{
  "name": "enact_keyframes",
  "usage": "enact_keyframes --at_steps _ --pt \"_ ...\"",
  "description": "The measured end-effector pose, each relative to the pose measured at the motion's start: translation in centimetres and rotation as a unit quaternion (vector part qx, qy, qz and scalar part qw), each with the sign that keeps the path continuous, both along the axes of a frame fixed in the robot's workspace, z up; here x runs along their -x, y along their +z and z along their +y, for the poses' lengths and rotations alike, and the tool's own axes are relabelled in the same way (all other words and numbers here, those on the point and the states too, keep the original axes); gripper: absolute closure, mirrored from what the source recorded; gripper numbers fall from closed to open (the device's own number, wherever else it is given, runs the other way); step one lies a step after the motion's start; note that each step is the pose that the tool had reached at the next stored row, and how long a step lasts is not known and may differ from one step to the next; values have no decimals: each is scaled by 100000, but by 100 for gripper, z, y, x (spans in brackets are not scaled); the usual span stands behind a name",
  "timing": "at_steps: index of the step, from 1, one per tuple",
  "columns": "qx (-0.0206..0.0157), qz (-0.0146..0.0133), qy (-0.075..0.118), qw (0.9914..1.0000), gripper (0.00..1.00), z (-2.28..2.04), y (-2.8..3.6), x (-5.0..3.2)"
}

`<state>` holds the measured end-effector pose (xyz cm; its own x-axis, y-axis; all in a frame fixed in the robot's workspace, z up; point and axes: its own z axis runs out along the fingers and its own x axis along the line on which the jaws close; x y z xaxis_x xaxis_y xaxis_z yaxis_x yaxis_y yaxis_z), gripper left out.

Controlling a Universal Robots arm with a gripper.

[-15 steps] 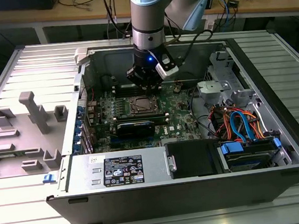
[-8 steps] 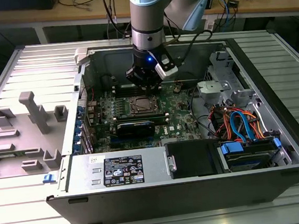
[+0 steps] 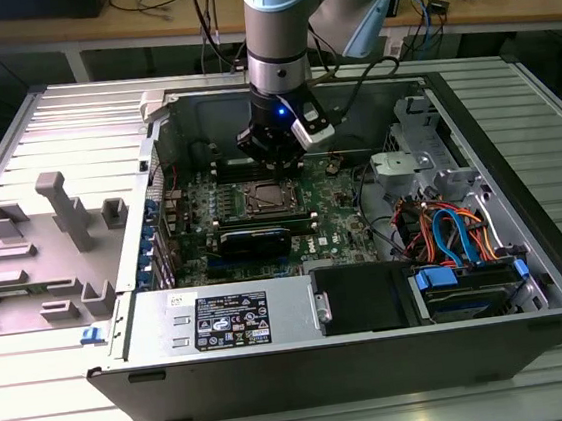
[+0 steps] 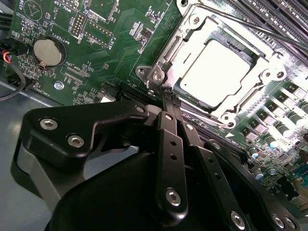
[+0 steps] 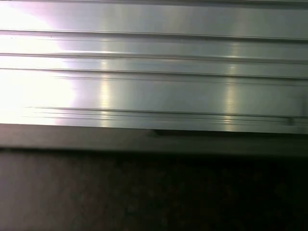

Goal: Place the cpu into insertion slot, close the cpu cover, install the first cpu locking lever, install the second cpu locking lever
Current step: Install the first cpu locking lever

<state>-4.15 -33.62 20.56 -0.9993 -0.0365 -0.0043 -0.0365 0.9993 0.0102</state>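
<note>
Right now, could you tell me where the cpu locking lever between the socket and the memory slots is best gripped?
Probably across the locking lever's thin rod, coming from above. It is a slim straight wire lying along the edge of the cpu cover, so only a narrow pinch across it would hold. I cannot tell which end is free.

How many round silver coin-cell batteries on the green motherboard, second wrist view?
1. The round silver coin-cell battery sits near the edge of the green motherboard. The black gripper covers part of the board, so others may be hidden.
</note>
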Motion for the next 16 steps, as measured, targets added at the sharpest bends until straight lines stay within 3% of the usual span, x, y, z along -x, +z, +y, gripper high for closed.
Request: enact_keyframes --at_steps 16 --pt "71 11 0 100000 89 0 4 -8"
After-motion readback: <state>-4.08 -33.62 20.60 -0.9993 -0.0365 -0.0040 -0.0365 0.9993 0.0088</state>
